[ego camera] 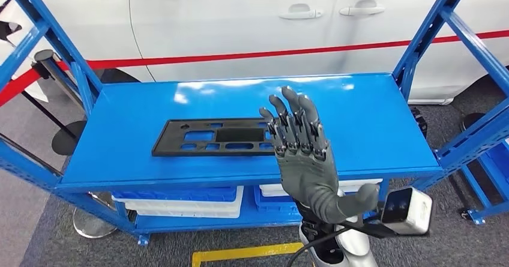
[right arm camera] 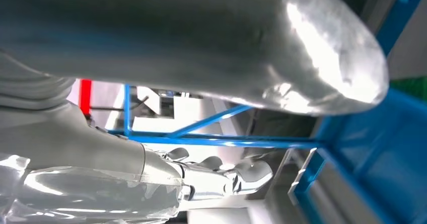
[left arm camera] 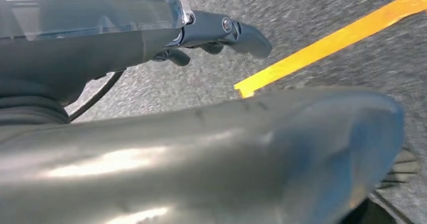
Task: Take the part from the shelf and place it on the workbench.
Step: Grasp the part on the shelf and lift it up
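Though flat, slotted black part (ego camera: 211,137)

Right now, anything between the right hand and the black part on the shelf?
Nothing. In the head view the right hand hangs open over the black part, its fingers overlapping the part's right end; blue shelf elsewhere.

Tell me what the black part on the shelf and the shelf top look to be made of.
The black part looks like moulded plastic: matte, flat, thin, with clean rectangular cut-outs and no shine. The shelf top looks like painted sheet metal: smooth, glossy blue, with light reflecting near its back edge. Neither can be confirmed from looks alone.
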Tool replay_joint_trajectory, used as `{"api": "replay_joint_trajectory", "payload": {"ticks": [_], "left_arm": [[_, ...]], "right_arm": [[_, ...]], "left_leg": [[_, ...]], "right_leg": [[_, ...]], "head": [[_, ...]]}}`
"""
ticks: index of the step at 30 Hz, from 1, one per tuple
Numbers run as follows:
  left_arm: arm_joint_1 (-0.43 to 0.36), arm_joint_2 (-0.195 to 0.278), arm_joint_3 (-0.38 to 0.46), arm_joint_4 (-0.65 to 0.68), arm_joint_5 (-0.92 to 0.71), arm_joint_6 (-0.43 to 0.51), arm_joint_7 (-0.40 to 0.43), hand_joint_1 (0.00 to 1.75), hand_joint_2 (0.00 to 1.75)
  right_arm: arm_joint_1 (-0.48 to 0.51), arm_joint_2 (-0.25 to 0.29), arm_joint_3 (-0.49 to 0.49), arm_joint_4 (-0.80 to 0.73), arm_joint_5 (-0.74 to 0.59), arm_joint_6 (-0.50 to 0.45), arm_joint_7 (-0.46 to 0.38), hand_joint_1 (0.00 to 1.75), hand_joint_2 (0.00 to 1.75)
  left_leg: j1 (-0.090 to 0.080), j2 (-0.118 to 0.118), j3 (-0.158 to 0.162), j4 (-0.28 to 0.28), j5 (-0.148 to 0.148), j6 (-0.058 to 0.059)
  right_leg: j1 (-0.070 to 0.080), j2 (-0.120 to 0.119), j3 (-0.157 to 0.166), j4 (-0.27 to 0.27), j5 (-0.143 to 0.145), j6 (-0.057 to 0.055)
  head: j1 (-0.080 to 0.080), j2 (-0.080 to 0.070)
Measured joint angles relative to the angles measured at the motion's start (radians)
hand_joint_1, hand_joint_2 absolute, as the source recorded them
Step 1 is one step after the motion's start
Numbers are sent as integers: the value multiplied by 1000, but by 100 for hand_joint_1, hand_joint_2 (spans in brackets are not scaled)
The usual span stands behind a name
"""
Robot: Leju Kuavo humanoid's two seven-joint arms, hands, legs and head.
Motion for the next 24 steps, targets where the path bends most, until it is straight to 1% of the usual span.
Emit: {"api": "replay_joint_trajectory", "payload": {"ticks": [1, 2, 3, 4, 6, 7, 8, 9, 10, 11, 12, 13, 14, 16, 17, 18, 19, 20, 22, 23, 24], "left_arm": [[1, 0, 0, 0, 0, 0, 0, 0, 0], [2, 0, 0, 0, 0, 0, 0, 0, 0], [2, -1, 0, 0, 0, 0, 0, 0, 0], [1, -2, 0, 0, 0, 0, 0, 0, 0], [0, -3, 0, 0, 0, 0, 0, 0, 0], [1, -3, 0, 0, 0, 0, 0, 0, 0], [2, -2, 0, 0, 0, 0, 0, 0, 0], [2, -2, 0, 0, -1, 0, 0, 0, 0], [3, -2, 0, 0, -2, 0, -1, 0, 0], [3, -2, 0, 0, -3, 0, -1, 0, 0], [3, -3, 0, 0, -4, 0, -2, 0, 0], [2, -3, 0, 0, -5, 0, -2, 0, 0], [1, -3, 0, 0, -7, 0, -4, 0, 0], [-1, -4, 0, 0, -10, 0, -7, 0, 0], [-2, -3, 0, 0, -12, 0, -9, 0, 0], [-4, -4, 0, 0, -14, 0, -11, 0, 0], [-5, -4, 0, 0, -15, 0, -12, 0, 0], [-6, -4, 0, 0, -17, 0, -13, 0, 0], [-6, -4, -1, 0, -22, -2, -16, 0, 0], [-5, -4, -1, 0, -24, -3, -18, 0, 0], [-3, -4, -2, 0, -27, -4, -21, 0, 0]], "right_arm": [[3, 0, 0, 4, -5, -22, 15, 0, 0], [7, 0, 0, 8, -9, -44, 29, 0, 0], [11, -1, 0, 12, -12, -62, 39, 0, 0], [14, -2, 0, 17, -15, -75, 43, 0, 0], [20, -4, 1, 27, -17, -86, 44, 0, 0], [23, -6, 1, 31, -17, -89, 44, 0, 0], [26, -8, 2, 36, -17, -91, 46, 0, 0], [28, -11, 3, 41, -16, -93, 49, 0, 0], [30, -14, 5, 45, -12, -95, 52, 0, 44], [29, -17, 10, 49, -3, -99, 54, 0, 87], [28, -22, 15, 56, 12, -106, 54, 0, 131], [26, -27, 22, 64, 34, -116, 54, 0, 175], [24, -32, 30, 77, 65, -134, 58, 0, 175], [12, -40, 47, 117, 139, -181, 72, 0, 175], [3, -43, 56, 143, 180, -208, 80, 0, 175], [-9, -46, 66, 171, 218, -231, 84, 0, 175], [-23, -48, 77, 202, 255, -254, 88, 0, 175], [-34, -50, 89, 231, 288, -273, 88, 0, 175], [-48, -55, 109, 287, 347, -306, 92, 0, 175], [-50, -58, 118, 311, 375, -321, 96, 0, 175], [-50, -63, 127, 332, 401, -335, 100, 0, 175]], "left_leg": [[1, -1, -2, -3, 12, 8], [4, 1, -1, -9, 42, 14], [8, 3, -1, -15, 64, 20], [11, 5, -1, -20, 80, 24], [12, 8, -2, -24, 89, 28], [11, 9, -3, -23, 91, 29], [11, 10, -4, -23, 91, 28], [11, 10, -4, -22, 90, 26], [12, 9, -2, -22, 88, 24], [12, 9, 1, -22, 84, 21], [11, 8, 2, -22, 80, 17], [10, 8, 3, -22, 75, 12], [10, 8, 2, -23, 72, 7], [10, 9, 5, -29, 68, -5], [11, 9, 10, -32, 64, -10], [12, 9, 10, -26, 57, -15], [12, 9, 1, -1, 43, -20], [14, 8, -22, 45, 23, -24], [16, 8, -103, 178, -18, -31], [18, 8, -141, 229, -23, -34], [20, 8, -165, 247, -9, -36]], "right_leg": [[1, 1, -1, 0, 1, 8], [1, 1, -2, 4, 0, 14], [2, -1, -7, 18, -11, 19], [1, -3, -19, 48, -35, 24], [-5, -9, -62, 157, -110, 34], [-9, -10, -82, 214, -140, 38], [-13, -12, -92, 250, -154, 42], [-16, -14, -86, 253, -150, 45], [-19, -16, -63, 221, -128, 46], [-21, -18, -28, 161, -99, 45], [-21, -19, 7, 104, -79, 42], [-19, -19, 34, 53, -69, 38], [-16, -20, 50, 23, -69, 33], [-12, -18, 56, 7, -80, 23], [-14, -18, 61, 3, -81, 18], [-15, -18, 68, -3, -83, 12], [-18, -19, 76, -10, -84, 7], [-19, -21, 83, -15, -86, 3], [-19, -23, 93, -18, -93, -3], [-19, -23, 97, -18, -96, -4], [-19, -22, 101, -17, -101, -4]], "head": [[0, 0], [0, 0], [2, 0], [4, 0], [9, 0], [9, 0], [9, 0], [9, 0], [9, 0], [9, 0], [9, 0], [9, 0], [9, 0], [9, 0], [8, 0], [8, 0], [8, 0], [7, 0], [6, 0], [6, 0], [6, 0]]}}
